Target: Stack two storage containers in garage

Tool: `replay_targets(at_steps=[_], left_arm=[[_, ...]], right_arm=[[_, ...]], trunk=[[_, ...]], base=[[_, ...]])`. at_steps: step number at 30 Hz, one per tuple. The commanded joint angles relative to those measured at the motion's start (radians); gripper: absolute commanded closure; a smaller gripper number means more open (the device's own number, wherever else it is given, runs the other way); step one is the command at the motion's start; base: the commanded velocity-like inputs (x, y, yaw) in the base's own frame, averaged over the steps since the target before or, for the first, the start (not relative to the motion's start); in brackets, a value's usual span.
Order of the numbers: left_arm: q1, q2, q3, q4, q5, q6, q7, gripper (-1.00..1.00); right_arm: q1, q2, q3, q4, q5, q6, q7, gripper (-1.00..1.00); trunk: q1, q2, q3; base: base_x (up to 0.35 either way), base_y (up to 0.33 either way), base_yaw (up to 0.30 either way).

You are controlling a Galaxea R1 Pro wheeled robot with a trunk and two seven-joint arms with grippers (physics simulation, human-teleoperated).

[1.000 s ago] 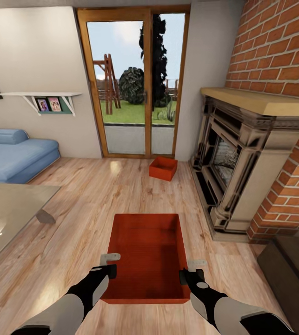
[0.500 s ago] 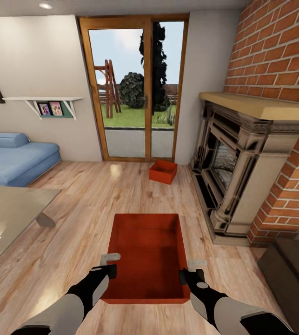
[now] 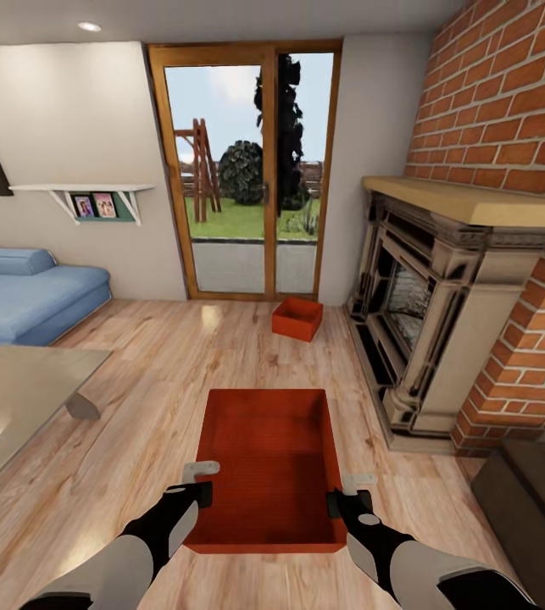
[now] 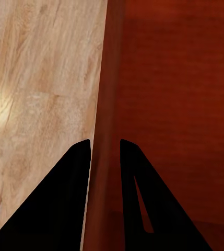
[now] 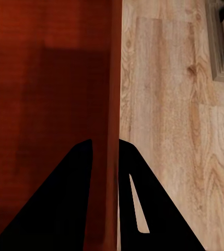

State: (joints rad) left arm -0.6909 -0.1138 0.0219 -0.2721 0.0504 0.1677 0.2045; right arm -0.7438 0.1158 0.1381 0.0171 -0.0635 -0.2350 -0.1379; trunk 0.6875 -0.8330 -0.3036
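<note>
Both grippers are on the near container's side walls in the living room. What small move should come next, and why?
Probably go on straightening the torso to raise the container, keeping both grips. The left gripper and right gripper each pinch a side wall of the near container, which looks lifted off the wood floor. The second container by the glass doors can wait.

Home living room, blue sofa, brick fireplace, wood plank floor, glass garden doors
</note>
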Motion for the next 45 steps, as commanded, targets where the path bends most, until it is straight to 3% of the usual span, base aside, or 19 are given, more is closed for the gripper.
replay_targets(at_steps=[1,45], left_arm=[[-0.001,0.0,0.031,-0.006,-0.024,-0.056,0.018,1.0],[-0.001,0.0,0.032,-0.006,-0.024,-0.056,0.018,1.0]], right_arm=[[0.0,0.001,-0.018,0.003,-0.002,-0.003,-0.003,1.0],[0.0,0.0,-0.018,0.003,-0.002,-0.003,-0.003,1.0]], trunk=[[0.0,-0.001,0.0],[0.0,-0.001,0.071]], base=[[0.0,0.0,0.0],[0.0,0.0,0.0]])
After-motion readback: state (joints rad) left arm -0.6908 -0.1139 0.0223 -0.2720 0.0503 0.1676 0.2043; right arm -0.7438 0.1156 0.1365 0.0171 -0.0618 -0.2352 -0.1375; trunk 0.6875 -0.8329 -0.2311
